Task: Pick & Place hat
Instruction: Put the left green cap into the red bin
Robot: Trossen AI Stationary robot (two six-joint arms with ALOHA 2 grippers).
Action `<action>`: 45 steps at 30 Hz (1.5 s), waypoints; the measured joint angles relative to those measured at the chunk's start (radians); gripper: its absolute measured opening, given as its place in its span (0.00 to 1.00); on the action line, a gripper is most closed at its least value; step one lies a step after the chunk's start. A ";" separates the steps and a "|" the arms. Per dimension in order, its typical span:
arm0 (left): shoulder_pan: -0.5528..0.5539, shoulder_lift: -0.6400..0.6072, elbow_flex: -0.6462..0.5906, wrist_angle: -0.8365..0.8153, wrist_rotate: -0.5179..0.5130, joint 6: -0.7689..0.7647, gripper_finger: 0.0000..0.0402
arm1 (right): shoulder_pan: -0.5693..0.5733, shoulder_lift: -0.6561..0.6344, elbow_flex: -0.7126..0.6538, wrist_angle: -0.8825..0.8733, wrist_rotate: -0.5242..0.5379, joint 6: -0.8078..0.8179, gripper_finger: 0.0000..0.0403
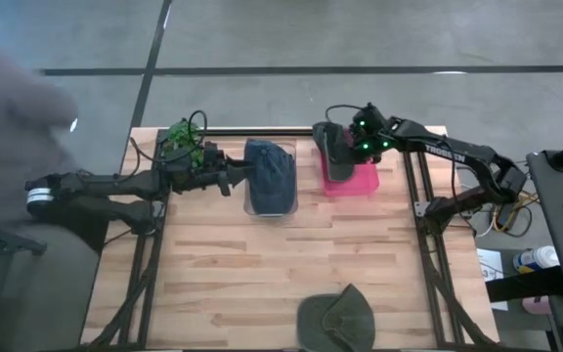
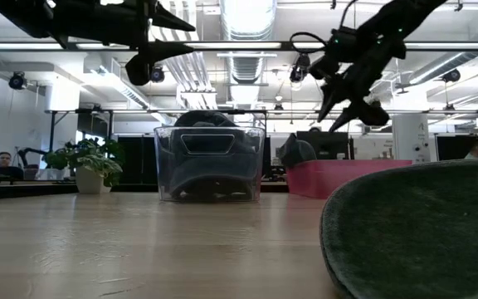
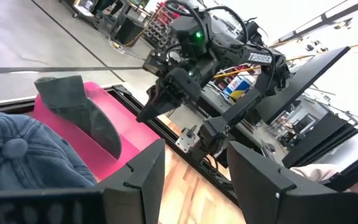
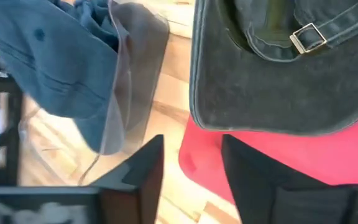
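Note:
Three hats show. A blue denim cap (image 1: pixel 272 174) sits in a clear bin (image 2: pixel 210 162) at the table's far middle. A dark grey hat (image 4: pixel 278 81) with a buckle strap lies in the pink bin (image 1: pixel 360 181), its brim over the bin's rim. An olive hat (image 1: pixel 336 319) rests on the table at the near edge. My left gripper (image 3: pixel 194 146) is open and hovers just left of the clear bin (image 1: pixel 242 176). My right gripper (image 4: pixel 191 138) is open above the pink bin's far-left part (image 1: pixel 328 137), and touches nothing.
A green plant (image 1: pixel 186 142) stands at the far left corner behind my left arm. The wooden tabletop (image 1: pixel 262 264) is bare between the bins and the olive hat. A blurred grey shape (image 1: pixel 13 117) fills the floor area left of the table.

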 joint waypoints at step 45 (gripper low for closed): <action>0.000 0.000 -0.001 -0.079 0.031 0.060 0.42 | 0.224 0.229 0.250 -0.076 0.362 0.059 0.03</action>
